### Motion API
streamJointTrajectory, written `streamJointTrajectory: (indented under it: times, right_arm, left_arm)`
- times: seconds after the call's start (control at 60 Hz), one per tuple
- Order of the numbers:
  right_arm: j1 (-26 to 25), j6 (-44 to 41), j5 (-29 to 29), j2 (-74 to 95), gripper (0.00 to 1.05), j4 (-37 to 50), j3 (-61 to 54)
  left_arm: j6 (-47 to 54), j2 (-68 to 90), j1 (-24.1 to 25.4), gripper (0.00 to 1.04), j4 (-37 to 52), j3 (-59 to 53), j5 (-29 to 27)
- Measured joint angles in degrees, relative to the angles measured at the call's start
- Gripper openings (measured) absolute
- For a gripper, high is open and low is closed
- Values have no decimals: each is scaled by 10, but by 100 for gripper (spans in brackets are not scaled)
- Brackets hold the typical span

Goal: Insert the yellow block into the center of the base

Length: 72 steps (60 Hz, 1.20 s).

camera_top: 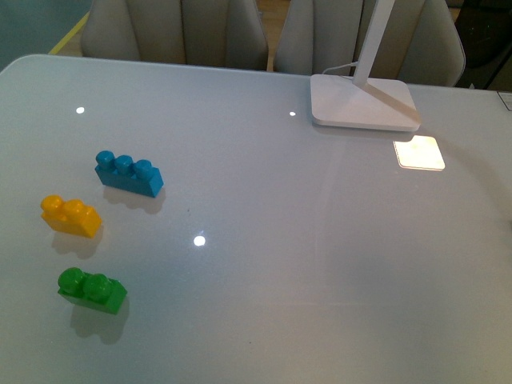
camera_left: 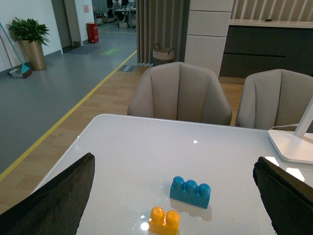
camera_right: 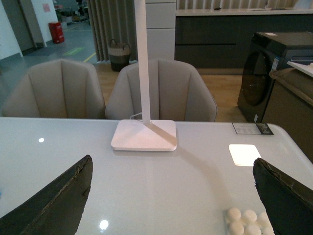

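Front view: yellow block (camera_top: pixel 70 216) sits at the left of the frame on the white table (camera_top: pixel 264 264), upright, studs up. A blue brick (camera_top: pixel 128 174) is just above and to its right, and a green brick (camera_top: pixel 91 290) is below it. All three are apart, none touching. The lamp foot (camera_top: pixel 364 102) is at upper right, with a bright light patch (camera_top: pixel 418 152) just below it. Chairs (camera_top: pixel 176 32) stand behind the table's far edge. Neither arm shows in this view.

Left wrist view: left gripper (camera_left: pixel 172 164) has its jaws spread wide with nothing between them and hangs above the table. The yellow block (camera_left: pixel 165 220) and blue brick (camera_left: pixel 190 192) lie close together in the gap between the jaws, untouched.

Right wrist view: right gripper (camera_right: pixel 171 166) is also wide apart and holds nothing. The base (camera_right: pixel 247 221) lies on the table just beside one jaw, cut off by the frame edge so only a few round studs show. The lamp foot (camera_right: pixel 144 135) is farther off. The base and yellow block are well apart, and the block is not on the base.
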Motion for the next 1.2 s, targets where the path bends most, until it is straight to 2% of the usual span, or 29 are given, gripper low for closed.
streamJointTrajectory:
  times: [0.616, 0.633, 0.7, 0.733, 0.783, 0.816, 0.899, 0.933, 1.033, 1.083, 1.199]
  right_arm:
    - [0, 0, 1, 0, 96, 0, 0]
    - [3, 5, 10, 3, 96, -4, 1]
    - [62, 75, 184, 99, 96, -92, 47]
    - [61, 95, 214, 150, 96, -87, 57]
    - [24, 107, 203, 226, 96, -52, 68]
    - [-30, 106, 171, 279, 96, -14, 74]
    - [-166, 72, 62, 392, 96, 83, 93]
    - [-235, 51, 11, 457, 96, 134, 112]
    - [-373, -16, -95, 628, 96, 222, 179]
    - [-412, -55, -130, 711, 96, 239, 215]
    - [-446, -143, -199, 876, 96, 228, 286]
  left_arm:
    - [0, 0, 0, 97, 0, 0, 0]
    - [0, 0, 0, 97, 0, 0, 0]
    - [0, 0, 0, 97, 0, 0, -1]
    - [0, -1, 0, 97, 0, 0, 0]
    - [0, -1, 0, 97, 0, 0, 0]
    - [0, -1, 0, 97, 0, 0, 0]
    - [0, -1, 0, 97, 0, 0, 0]
    - [0, -1, 0, 97, 0, 0, 0]
    - [0, -1, 0, 97, 0, 0, 0]
    - [0, -1, 0, 97, 0, 0, 0]
    - [0, -1, 0, 97, 0, 0, 0]
